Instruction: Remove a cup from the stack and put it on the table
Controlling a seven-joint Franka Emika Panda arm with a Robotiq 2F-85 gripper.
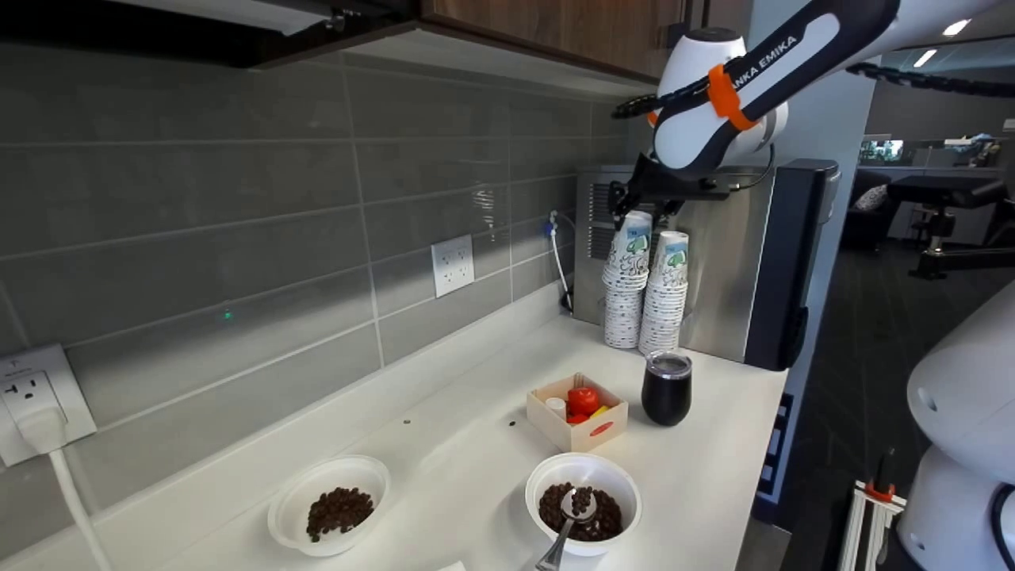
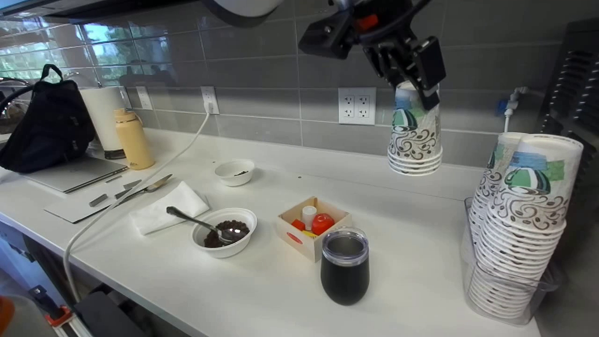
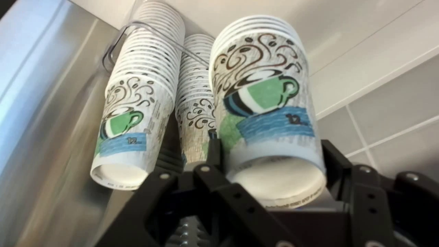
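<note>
My gripper (image 3: 271, 149) is shut on a few nested paper cups (image 3: 265, 89), upside down with a green cup print and several rims showing. In an exterior view these held cups (image 2: 415, 128) hang in the air above the counter, apart from the stacks. Two tall stacks of upside-down cups remain in a clear holder: the nearer stack (image 2: 526, 229) and the one behind it (image 2: 486, 182). Both stacks also show in the wrist view (image 3: 147, 55). In an exterior view, the held cups (image 1: 632, 246) overlap one stack, and the other stack (image 1: 664, 309) stands beside it.
The clear holder (image 2: 503, 276) stands by a steel machine (image 1: 718, 270). A black tumbler (image 2: 345, 269), a small wooden box (image 2: 299, 234) with toy food, a bowl with a spoon (image 2: 250, 224) and another bowl (image 2: 236, 173) stand on the white counter (image 2: 402, 243). A cabinet (image 1: 547, 32) hangs above.
</note>
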